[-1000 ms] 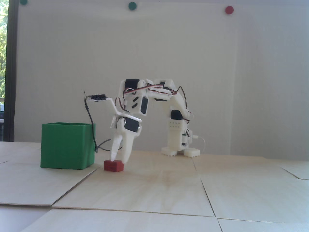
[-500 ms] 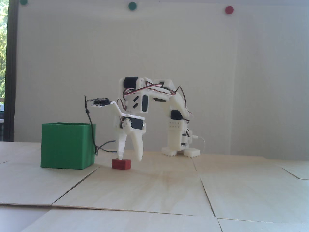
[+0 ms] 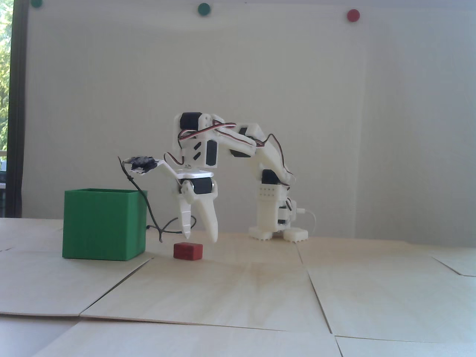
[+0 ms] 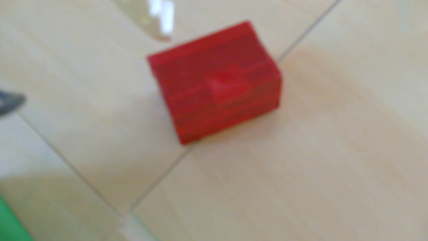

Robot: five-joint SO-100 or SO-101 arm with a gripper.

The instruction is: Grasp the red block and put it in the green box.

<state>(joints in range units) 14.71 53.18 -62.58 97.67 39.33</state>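
jaws spread and empty, now higher above the red block (image 3: pixel 188 251), no longer touching it as before

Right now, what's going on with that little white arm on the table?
The white printed arm's tool hangs open just above a small dark-red plastic block, not touching it. The block sits on the pale wooden table, a little to the right of the large green plastic box in the fixed view. Nothing is gripped, and the block is not in the box.
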